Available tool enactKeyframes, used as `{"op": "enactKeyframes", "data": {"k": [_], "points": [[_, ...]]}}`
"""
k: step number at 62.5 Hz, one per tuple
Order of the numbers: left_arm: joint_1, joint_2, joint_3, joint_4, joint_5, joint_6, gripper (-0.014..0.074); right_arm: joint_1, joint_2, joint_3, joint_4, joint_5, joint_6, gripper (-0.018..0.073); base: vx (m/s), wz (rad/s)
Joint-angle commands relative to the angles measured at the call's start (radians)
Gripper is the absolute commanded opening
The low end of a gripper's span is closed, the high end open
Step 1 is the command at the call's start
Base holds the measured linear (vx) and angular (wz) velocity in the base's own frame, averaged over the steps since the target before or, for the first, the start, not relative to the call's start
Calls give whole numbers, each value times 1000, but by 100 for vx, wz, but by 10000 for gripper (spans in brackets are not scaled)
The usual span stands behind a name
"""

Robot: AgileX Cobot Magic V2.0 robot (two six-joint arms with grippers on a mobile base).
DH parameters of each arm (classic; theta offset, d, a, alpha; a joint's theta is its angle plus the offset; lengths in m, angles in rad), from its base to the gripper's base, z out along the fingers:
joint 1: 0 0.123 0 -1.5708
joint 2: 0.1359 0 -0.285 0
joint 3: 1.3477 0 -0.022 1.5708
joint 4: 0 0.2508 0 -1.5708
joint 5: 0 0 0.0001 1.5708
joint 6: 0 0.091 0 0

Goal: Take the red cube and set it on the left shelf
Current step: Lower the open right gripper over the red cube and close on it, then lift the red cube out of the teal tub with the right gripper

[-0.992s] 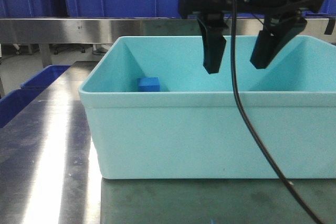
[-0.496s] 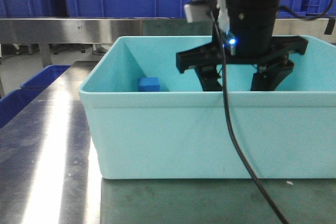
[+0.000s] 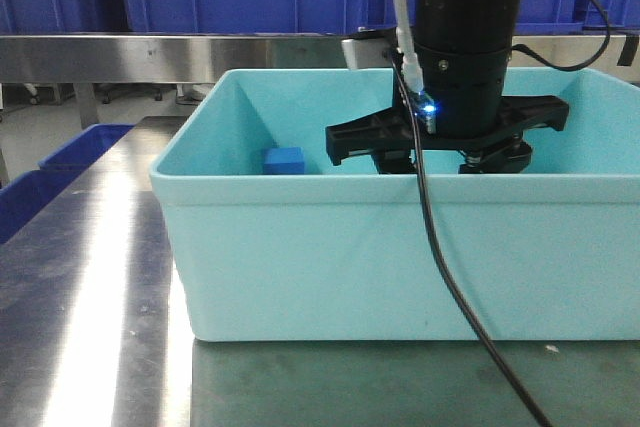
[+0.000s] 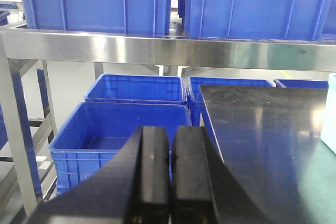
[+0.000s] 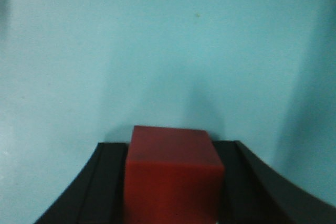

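The red cube (image 5: 170,174) sits on the floor of the teal bin (image 3: 330,247), seen only in the right wrist view. My right gripper (image 5: 170,148) is lowered into the bin, and its two black fingers (image 5: 110,182) press against the cube's left and right sides. In the front view the right gripper (image 3: 443,162) is down behind the bin's front wall, which hides its fingertips and the cube. My left gripper (image 4: 170,135) is shut and empty, held above blue crates left of the table.
A blue cube (image 3: 283,160) lies in the bin's back left corner. The bin stands on a steel table (image 3: 90,287). A steel shelf rail (image 4: 157,51) carries large blue crates (image 4: 94,1). More blue crates (image 4: 126,124) stand on the floor.
My right gripper has come down from above the bin into it, and its wide-open fingers have closed in around the red cube. The blue cube has not moved.
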Motion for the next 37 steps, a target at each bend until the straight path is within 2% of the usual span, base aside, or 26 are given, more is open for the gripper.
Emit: {"op": "enactKeyframes", "data": {"k": [1,5,19,37], "points": [[-5,-14,24,-5,-90,-7,102,-6,-59,-30,-12,-9,1,123,0,0],[-5,-14,24,-5,-90,-7,102,-6,-77,-30,-12,-14,1,48,0,0],[-5,-14,24,-5,-90,-7,102,-6,-235,-30,-61,-78,0,58,0,0],[-5,-14,24,-5,-90,-7,102,-6,-482,-13,-262,-38,-5,58,0,0]]}}
